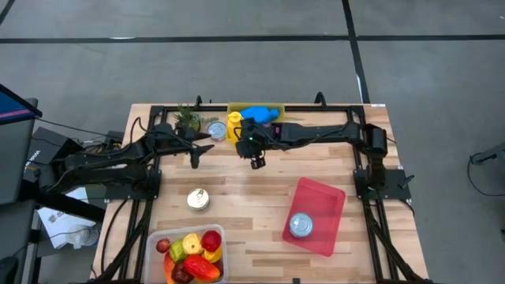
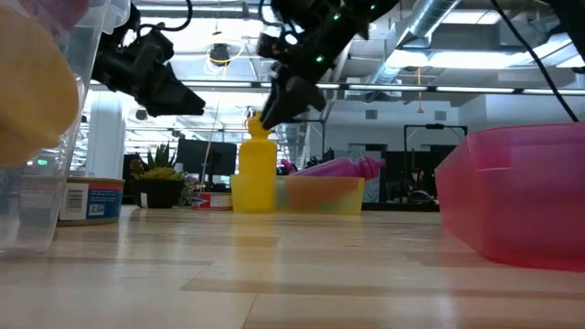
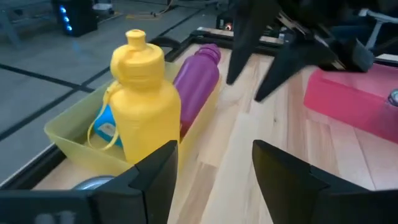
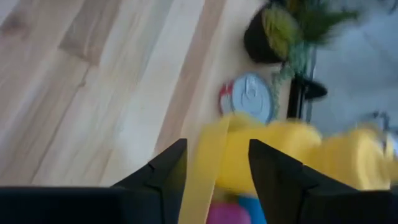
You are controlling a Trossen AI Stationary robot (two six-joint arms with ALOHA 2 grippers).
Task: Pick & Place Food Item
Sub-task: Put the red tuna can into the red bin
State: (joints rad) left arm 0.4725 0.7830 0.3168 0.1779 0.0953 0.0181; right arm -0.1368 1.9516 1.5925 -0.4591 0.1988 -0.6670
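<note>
Yellow plastic is what you are looking at first: the yellow bottle [image 1: 234,124] is standing upright at the end of a shallow yellow tray [image 3: 73,134] along the table's far edge. Inside that same tray a purple bottle [image 3: 198,79] is lying on its side right beside the yellow one, and a blue item [image 1: 259,114] is resting there too.

Your right gripper [image 1: 257,162] is hovering just beside the tray, slightly toward the table's middle, with its fingers spread apart and nothing between them. In the low view it is hanging above the yellow bottle's cap without touching it. Your left gripper [image 1: 195,160] is hanging in the air a little farther along from the tray, near a small potted plant [image 1: 186,118] and a tin can [image 1: 215,130] lying just next to the tray's end. Its jaws are also standing apart and are pinching nothing.

Moving outward, you are seeing a second can [image 1: 198,199] alone near the middle of the wooden table [image 1: 260,205]. Toward the near right, a red bin [image 1: 327,209] is sitting at a slant with another can [image 1: 301,226] inside it. At the near left edge, a clear container [image 1: 154,237] is holding mixed fruit and vegetables [image 1: 193,254] in red, yellow and green.
</note>
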